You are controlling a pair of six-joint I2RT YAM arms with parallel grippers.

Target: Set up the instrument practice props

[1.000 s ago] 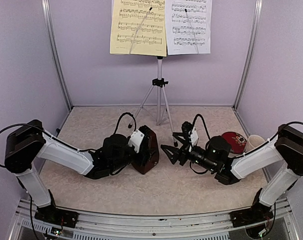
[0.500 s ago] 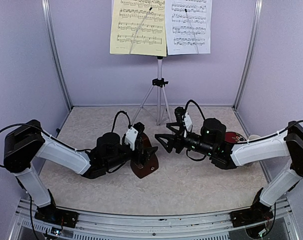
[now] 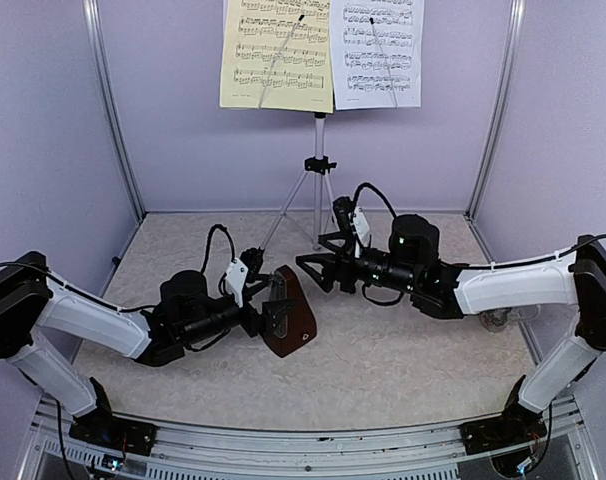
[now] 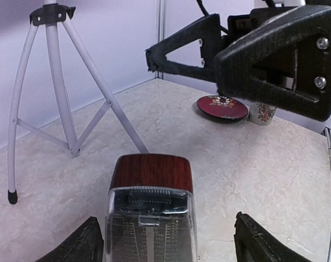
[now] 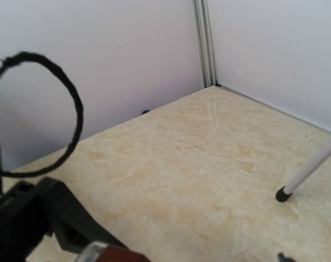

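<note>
The white tripod music stand point(image 3: 318, 190) stands at the back, with the yellow sheet point(image 3: 276, 55) and the white sheet point(image 3: 376, 52) on its desk. The brown metronome point(image 3: 291, 315) is on the table in front of it. My left gripper point(image 3: 271, 312) is open, with a finger on each side of the metronome point(image 4: 152, 174) and a gap on both sides. My right gripper point(image 3: 318, 272) is open and empty, above the table just right of the metronome and near the tripod legs. It also shows in the left wrist view point(image 4: 183, 64).
The red round dish point(image 4: 223, 106) and the floral mug point(image 4: 262, 113) sit together at the right, behind my right arm. The tripod legs point(image 4: 56, 82) spread over the back middle, and one foot point(image 5: 284, 194) shows in the right wrist view. Walls enclose the back and both sides.
My left gripper opened slightly and drew back left. My right gripper moved up and left towards the tripod.
</note>
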